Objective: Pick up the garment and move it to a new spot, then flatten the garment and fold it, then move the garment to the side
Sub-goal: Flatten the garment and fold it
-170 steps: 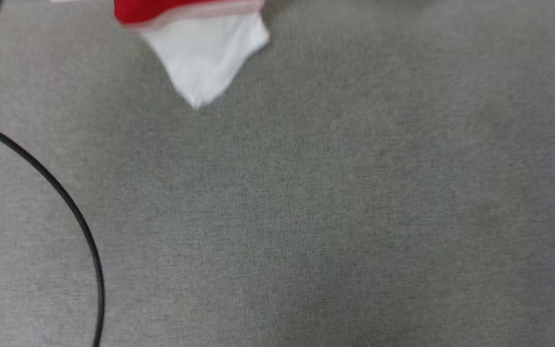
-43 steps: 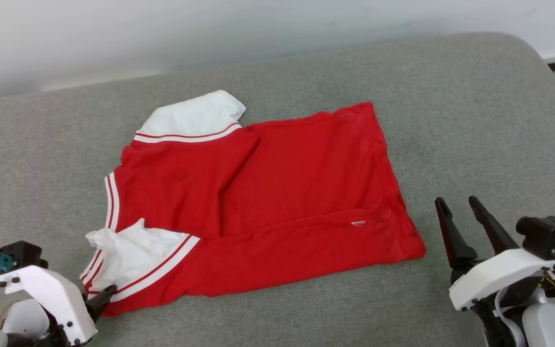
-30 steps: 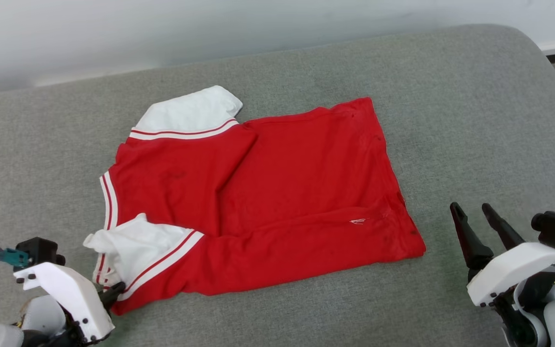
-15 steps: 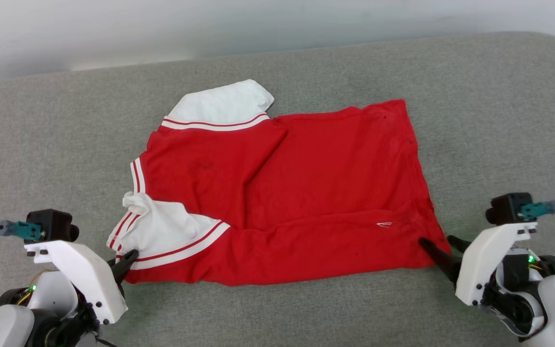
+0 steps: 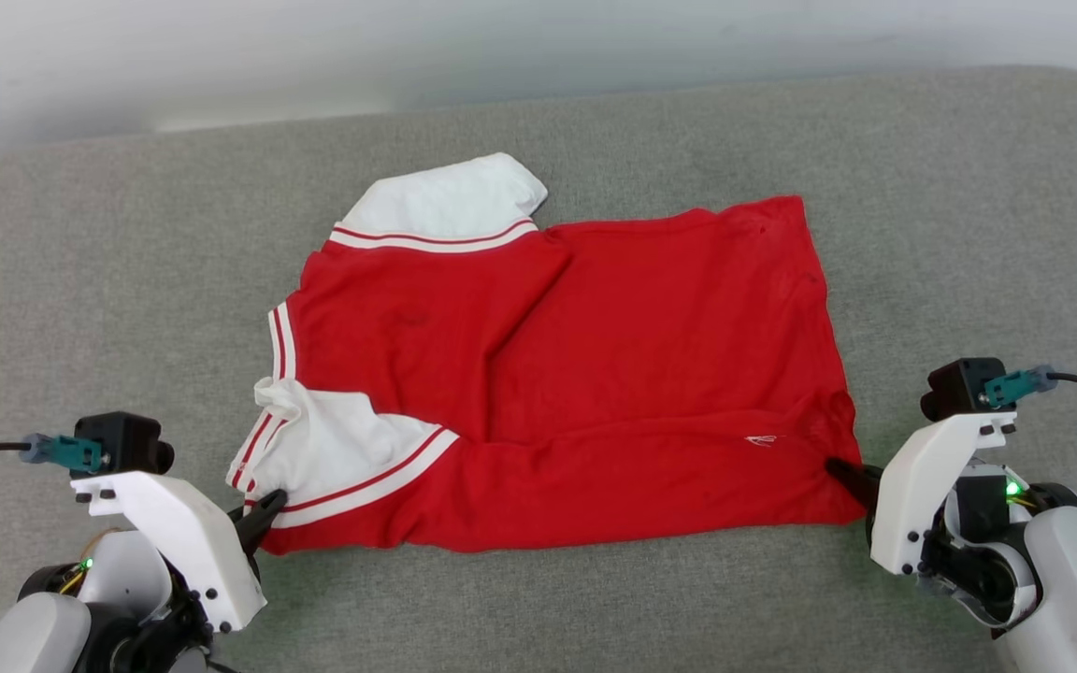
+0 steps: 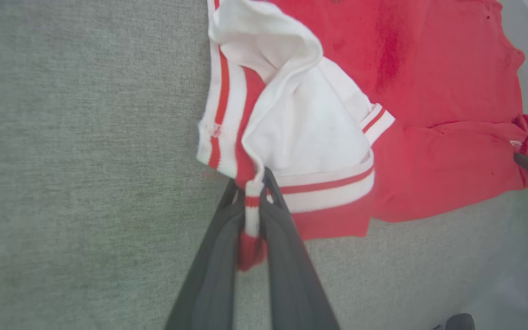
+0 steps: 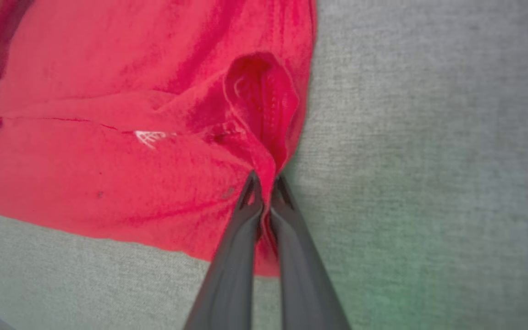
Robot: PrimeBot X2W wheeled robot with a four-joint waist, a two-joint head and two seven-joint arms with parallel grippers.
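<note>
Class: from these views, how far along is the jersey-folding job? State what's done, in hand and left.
Done: the garment lies spread, roughly flat, on the grey cushion. In hand: left gripper pinches its striped sleeve-side corner, right gripper its red hem corner. Left: finish the fold, then move it aside.

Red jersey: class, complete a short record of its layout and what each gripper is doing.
Garment: red jersey, white sleeves, striped trim
Surface: grey upholstery
Layout: lying spread out, with creases
Left gripper: jaws shut on striped trim by the near sleeve
Right gripper: jaws shut on the near hem corner
</note>
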